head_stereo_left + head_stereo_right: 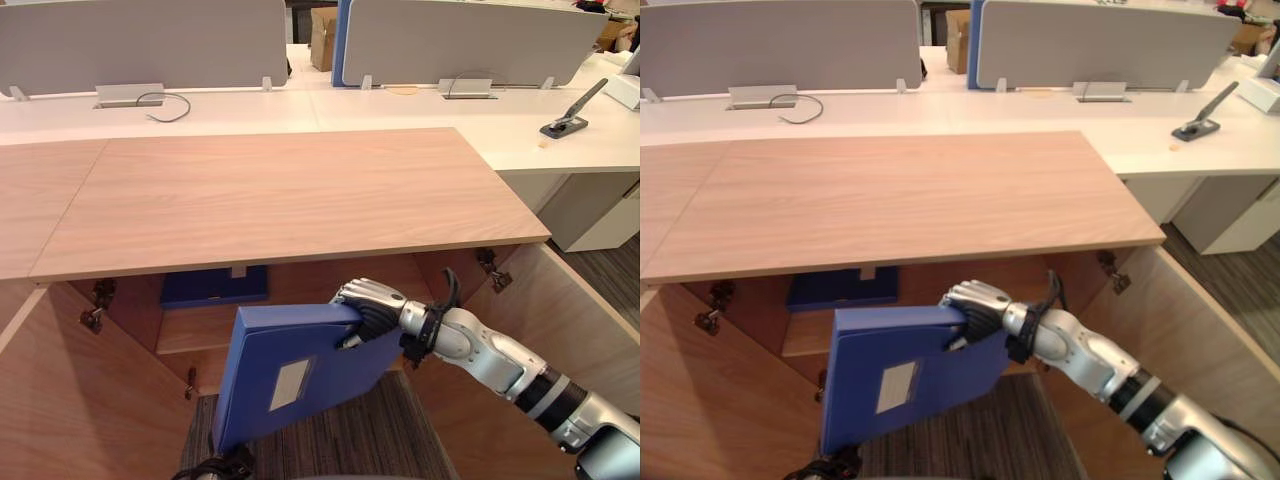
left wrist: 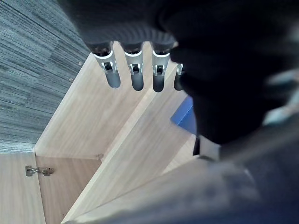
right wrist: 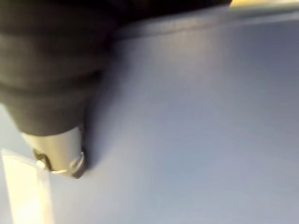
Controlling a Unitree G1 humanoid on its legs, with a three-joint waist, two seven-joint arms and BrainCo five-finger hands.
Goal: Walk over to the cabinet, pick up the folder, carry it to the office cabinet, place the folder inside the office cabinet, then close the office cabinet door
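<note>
Two risks. The right hand (image 1: 368, 303) grips just the top edge of the folder (image 1: 300, 370), fingers curled over it and thumb on the face. The slick blue cover hangs tilted in front of the open office cabinet (image 1: 280, 195), so it may swing or slip. Second, a lower corner could snag the shelf (image 1: 195, 330) lip or hit the other blue folder (image 1: 215, 287) lying flat inside. The left hand (image 2: 136, 74) has straight fingers and holds nothing. The cabinet is matte wood-grain laminate, square-edged. The folder is rigid and flat, with a pale label (image 1: 290, 383).
</note>
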